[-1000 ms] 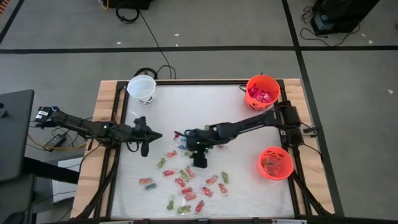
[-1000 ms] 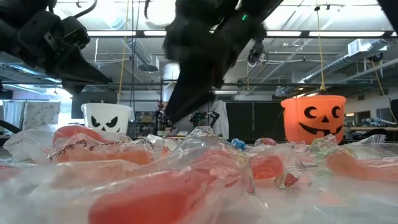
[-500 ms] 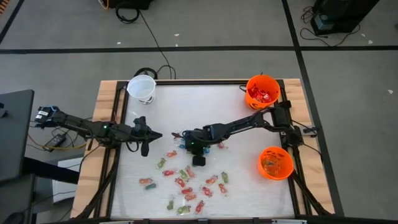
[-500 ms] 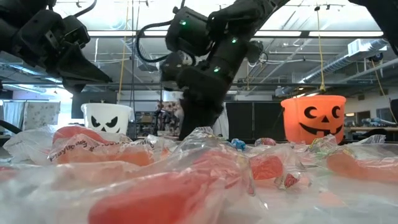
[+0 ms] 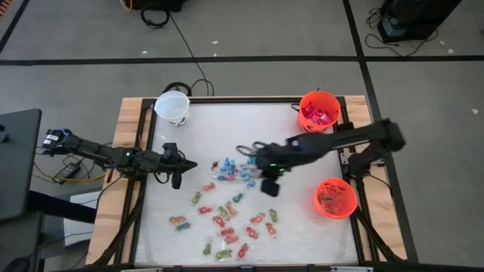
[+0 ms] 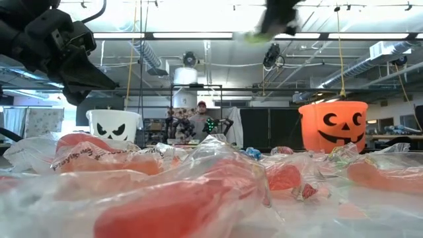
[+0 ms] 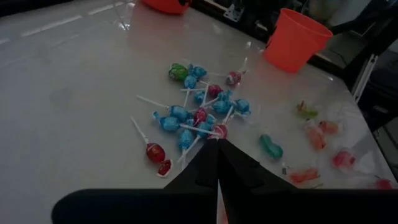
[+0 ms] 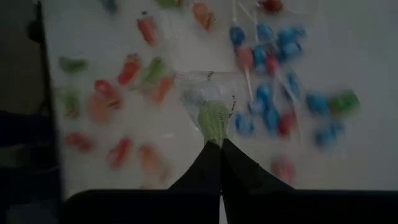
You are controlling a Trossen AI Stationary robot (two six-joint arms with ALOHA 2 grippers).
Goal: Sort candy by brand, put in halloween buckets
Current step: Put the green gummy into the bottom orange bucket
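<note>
Your two round orange plastic buckets (image 5: 319, 111) already hold some candy, but many small wrapped sweets (image 5: 225, 219) lie on the white table (image 5: 227, 128). Your right tool (image 8: 220, 144) pinches a green wrapped candy (image 8: 213, 120), lifted above the middle. Your left tool (image 7: 217, 142) waits closed, left.

Blurred clear-wrapped orange and red sweets (image 6: 165, 205) fill the foreground. Beyond them stand a white plastic pail with a dark scowling face (image 6: 114, 125) and an orange plastic jack-o'-lantern pail (image 6: 333, 125) — well apart. A dark robot arm (image 6: 53, 46) hangs above the white one.
</note>
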